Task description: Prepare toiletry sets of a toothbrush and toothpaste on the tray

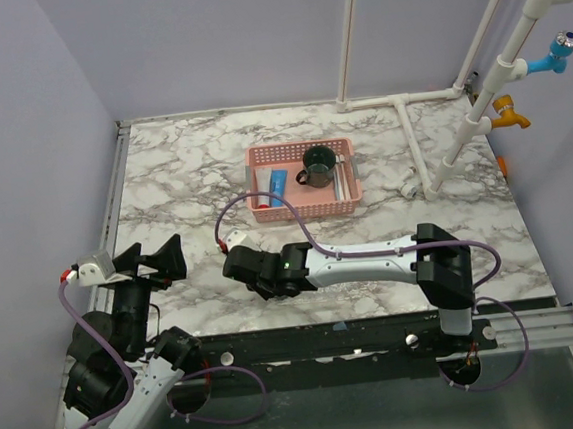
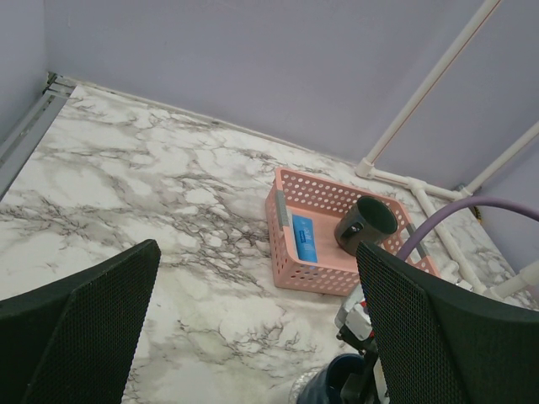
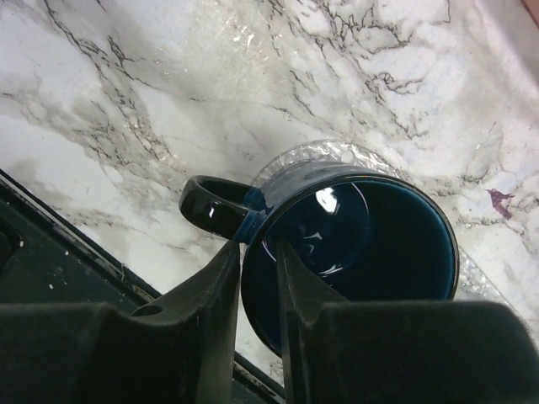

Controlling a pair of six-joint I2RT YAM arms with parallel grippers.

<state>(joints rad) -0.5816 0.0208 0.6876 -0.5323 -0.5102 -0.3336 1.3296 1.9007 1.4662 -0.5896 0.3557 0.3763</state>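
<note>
Navy mug [image 3: 354,244] stands upright, handle leftward in the right wrist view; right gripper [image 3: 257,286] straddles its rim, grip unclear; left gripper [image 2: 257,248] gapes empty.

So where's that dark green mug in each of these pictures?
Top external: dark green mug in the pink basket, above centre.
Left wrist: right of centre, in the same basket.
Right wrist: not in it; that one is the navy mug.
Shared landmark: the marble tabletop.
</note>
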